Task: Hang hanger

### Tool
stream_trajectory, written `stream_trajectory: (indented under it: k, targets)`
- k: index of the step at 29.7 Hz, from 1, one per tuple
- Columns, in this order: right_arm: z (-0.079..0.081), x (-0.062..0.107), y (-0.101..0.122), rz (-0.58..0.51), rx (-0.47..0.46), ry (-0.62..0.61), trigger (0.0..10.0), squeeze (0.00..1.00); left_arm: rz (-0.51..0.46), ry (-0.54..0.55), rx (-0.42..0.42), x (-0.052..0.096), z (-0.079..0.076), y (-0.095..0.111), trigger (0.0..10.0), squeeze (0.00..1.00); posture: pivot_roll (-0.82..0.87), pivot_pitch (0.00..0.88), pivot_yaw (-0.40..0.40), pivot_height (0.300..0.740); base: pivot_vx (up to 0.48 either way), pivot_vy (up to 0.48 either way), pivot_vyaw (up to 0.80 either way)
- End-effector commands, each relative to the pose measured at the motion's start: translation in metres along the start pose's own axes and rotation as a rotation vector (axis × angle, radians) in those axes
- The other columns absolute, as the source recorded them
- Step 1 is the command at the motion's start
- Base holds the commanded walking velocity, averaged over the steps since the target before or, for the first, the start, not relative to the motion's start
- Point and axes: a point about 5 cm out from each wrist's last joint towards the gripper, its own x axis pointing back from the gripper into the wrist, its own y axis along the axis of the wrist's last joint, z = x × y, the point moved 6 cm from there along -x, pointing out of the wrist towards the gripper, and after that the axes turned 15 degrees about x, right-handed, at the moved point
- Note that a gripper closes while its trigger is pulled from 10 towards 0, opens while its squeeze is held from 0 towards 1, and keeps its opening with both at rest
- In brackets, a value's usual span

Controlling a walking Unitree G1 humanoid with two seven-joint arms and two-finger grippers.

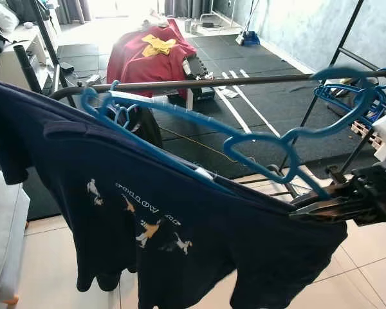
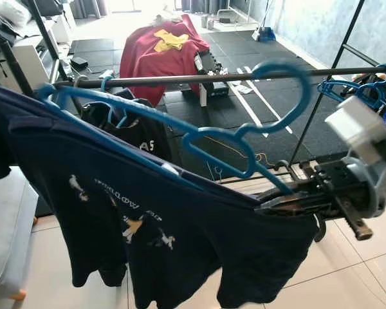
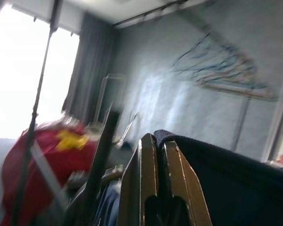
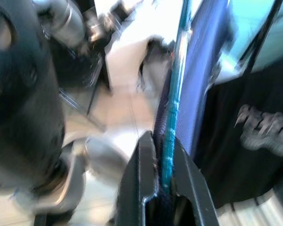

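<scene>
- Eye views: right gripper point(image 2: 270, 207) clamps the low end of the blue hanger point(image 2: 206, 138) carrying a navy shirt point(image 2: 148, 212); its hook point(image 2: 289, 74) is free in front of the rail point(image 2: 199, 78).
- Left wrist view: left gripper point(image 3: 160, 155) pinches the navy cloth.
- Right wrist view: fingers point(image 4: 144, 183) closed on the hanger's bar, shirt just beside.

A blue plastic hanger point(image 2: 212, 138) is seen tilted, its hook point(image 2: 289, 77) raised up in front of the dark metal rail point(image 2: 199, 78) on the right. A navy T-shirt point(image 2: 135, 219) with small printed figures is draped over it, hanging down beneath. The hanger's lower arm is gripped at the shirt's right shoulder, the far end being free at the left.
</scene>
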Motion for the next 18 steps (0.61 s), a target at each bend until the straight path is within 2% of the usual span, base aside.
stream_trajectory:
  k: [1,2,4,5,6,7,8,9,12,13,16,17,18]
  targets:
    - [0.001,0.005,0.008,-0.021,0.012,-0.010,10.0,0.00,0.003,0.186,-0.002,0.015,0.034,-0.005,0.0,0.00,-0.14,0.090,0.021,0.740,0.000,0.000,0.00]
    - [-0.006,0.006,0.010,-0.037,0.031,-0.046,10.0,0.00,0.056,0.210,0.014,0.017,0.035,-0.024,0.0,0.00,-0.14,0.092,0.021,0.740,0.000,0.000,0.00]
    - [-0.006,0.006,0.010,-0.037,0.031,-0.046,10.0,0.00,0.056,0.210,0.014,0.017,0.035,-0.024,0.0,0.00,-0.14,0.092,0.021,0.740,0.000,0.000,0.00]
    - [-0.011,0.006,0.009,-0.041,0.047,-0.079,10.0,0.00,0.137,0.163,0.029,0.018,0.022,-0.046,0.3,0.00,-0.14,0.095,0.022,0.740,0.000,0.000,0.00]
    - [-0.011,0.006,0.009,-0.041,0.047,-0.079,10.0,0.00,0.137,0.163,0.029,0.018,0.022,-0.046,0.3,0.00,-0.14,0.095,0.022,0.740,0.000,0.000,0.00]
    - [-0.016,0.004,0.005,-0.030,0.051,-0.102,10.0,0.00,0.255,0.063,0.035,0.022,0.000,-0.071,4.2,0.00,-0.14,0.095,0.022,0.740,0.000,0.000,0.00]
    - [-0.016,0.004,0.005,-0.030,0.051,-0.102,10.0,0.00,0.255,0.063,0.035,0.022,0.000,-0.071,4.2,0.00,-0.14,0.095,0.022,0.740,0.000,0.000,0.00]
    - [-0.018,0.003,0.002,-0.023,0.054,-0.115,10.0,0.00,0.336,-0.010,0.043,0.027,-0.016,-0.087,4.2,0.00,-0.14,0.095,0.022,0.740,0.000,0.000,0.00]
    - [-0.018,0.003,0.002,-0.023,0.054,-0.115,10.0,0.00,0.336,-0.010,0.043,0.027,-0.016,-0.087,4.2,0.00,-0.14,0.095,0.022,0.740,0.000,0.000,0.00]
    - [-0.018,0.001,-0.002,0.000,0.052,-0.119,10.0,0.00,0.404,-0.080,0.042,0.032,-0.030,-0.100,8.2,0.00,-0.14,0.096,0.020,0.740,0.000,0.000,0.00]
    - [-0.018,0.001,-0.002,0.000,0.052,-0.119,10.0,0.00,0.404,-0.080,0.042,0.032,-0.030,-0.100,8.2,0.00,-0.14,0.096,0.020,0.740,0.000,0.000,0.00]
    - [-0.011,0.004,-0.040,0.228,0.001,-0.083,10.0,0.00,0.537,-0.218,0.044,0.047,-0.057,-0.118,10.0,1.00,-0.14,0.103,0.009,0.740,0.000,0.000,0.00]
    - [-0.011,0.004,-0.040,0.228,0.001,-0.083,10.0,0.00,0.537,-0.218,0.044,0.047,-0.057,-0.118,10.0,1.00,-0.14,0.103,0.009,0.740,0.000,0.000,0.00]
